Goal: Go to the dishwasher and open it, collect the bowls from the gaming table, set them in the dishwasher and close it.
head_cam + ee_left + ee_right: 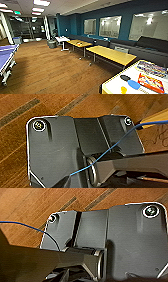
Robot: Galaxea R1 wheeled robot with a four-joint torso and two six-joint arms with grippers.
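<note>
The gaming table (pixel 115 84), white-topped with a yellow edge, fills the lower right corner of the head view. On it lie a black bowl (pixel 124 77) and, beside it, a blue bowl (pixel 134 84). A small yellow item (pixel 123 89) stands at the table's near end; whether it is a bowl or a cup I cannot tell. Two colourful board-game boxes (pixel 151 68) (pixel 150 83) lie further along the top. The dishwasher is out of view. Both wrist views look down past the robot's dark plate onto wooden floor (pixel 17 156) (pixel 27 210).
A blue table-tennis table (pixel 6 56) stands at the left. Two yellow-orange tables (pixel 111 55) (pixel 78 43) line up in front of a dark sofa (pixel 147 46) along the blue wall. A small white table (pixel 62 39) and a grey bin (pixel 52 44) stand further back. Wooden floor (pixel 50 70) stretches between them.
</note>
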